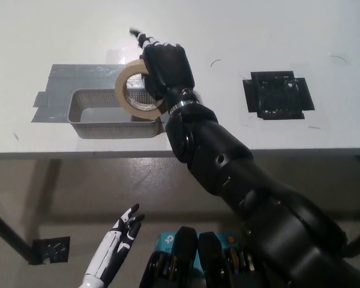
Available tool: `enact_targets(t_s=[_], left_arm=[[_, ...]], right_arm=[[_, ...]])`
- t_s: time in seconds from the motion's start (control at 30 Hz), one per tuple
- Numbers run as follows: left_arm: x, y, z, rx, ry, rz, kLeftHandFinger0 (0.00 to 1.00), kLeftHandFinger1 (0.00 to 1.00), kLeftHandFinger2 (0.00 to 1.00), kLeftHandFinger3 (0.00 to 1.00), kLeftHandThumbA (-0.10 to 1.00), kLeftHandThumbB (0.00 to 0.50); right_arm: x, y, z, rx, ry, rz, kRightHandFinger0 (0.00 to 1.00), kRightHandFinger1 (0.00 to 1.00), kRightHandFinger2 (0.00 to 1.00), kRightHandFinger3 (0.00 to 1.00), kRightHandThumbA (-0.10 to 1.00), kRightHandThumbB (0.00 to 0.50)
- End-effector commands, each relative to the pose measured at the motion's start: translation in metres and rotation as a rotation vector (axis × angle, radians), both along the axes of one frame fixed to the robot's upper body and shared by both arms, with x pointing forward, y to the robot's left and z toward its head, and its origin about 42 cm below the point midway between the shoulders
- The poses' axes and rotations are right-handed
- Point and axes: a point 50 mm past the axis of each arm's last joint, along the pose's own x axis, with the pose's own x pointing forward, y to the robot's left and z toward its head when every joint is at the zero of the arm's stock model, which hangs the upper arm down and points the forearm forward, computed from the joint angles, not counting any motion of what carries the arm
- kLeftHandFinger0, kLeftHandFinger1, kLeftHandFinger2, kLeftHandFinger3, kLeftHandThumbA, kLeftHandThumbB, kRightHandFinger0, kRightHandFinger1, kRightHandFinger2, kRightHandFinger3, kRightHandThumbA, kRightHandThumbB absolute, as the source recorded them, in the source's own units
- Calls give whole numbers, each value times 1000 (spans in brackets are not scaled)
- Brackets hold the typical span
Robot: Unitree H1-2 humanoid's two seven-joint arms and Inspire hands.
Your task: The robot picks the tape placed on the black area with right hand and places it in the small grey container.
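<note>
The beige tape roll stands tilted on edge over the right end of the small grey container. Its right side is tucked under my black right hand. That hand is shut on the tape, with its fingertips stretched toward the upper left past the roll. How the hand grips the roll is hidden beneath it. The black area on the right of the table has nothing on it. My white left hand rests low at the lower left, below the table edge, fingers apart and holding nothing.
The container sits on a grey taped patch on the white table. The table's front edge runs across the middle of the view. My right forearm crosses the edge from the lower right.
</note>
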Motion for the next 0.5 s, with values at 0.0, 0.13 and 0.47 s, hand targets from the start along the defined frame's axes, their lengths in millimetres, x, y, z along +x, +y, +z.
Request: enact_targets(t_s=[0.0,0.13,0.47], left_arm=[[2,-5,12,6,-44,-36,1000,1000,902,1000,1000,52],[2,-6,14,13,-49,-51,1000,1000,908,1000,1000,54],[4,-9,17,11,-40,-60,1000,1000,908,1000,1000,82]], right_arm=[[1,16,34,30,-107,20,0,73,366,454,424,159],[-1,17,25,2,-71,15,0,0,177,365,515,93],[-3,23,5,-56,166,60,1000,1000,1000,1000,933,455]])
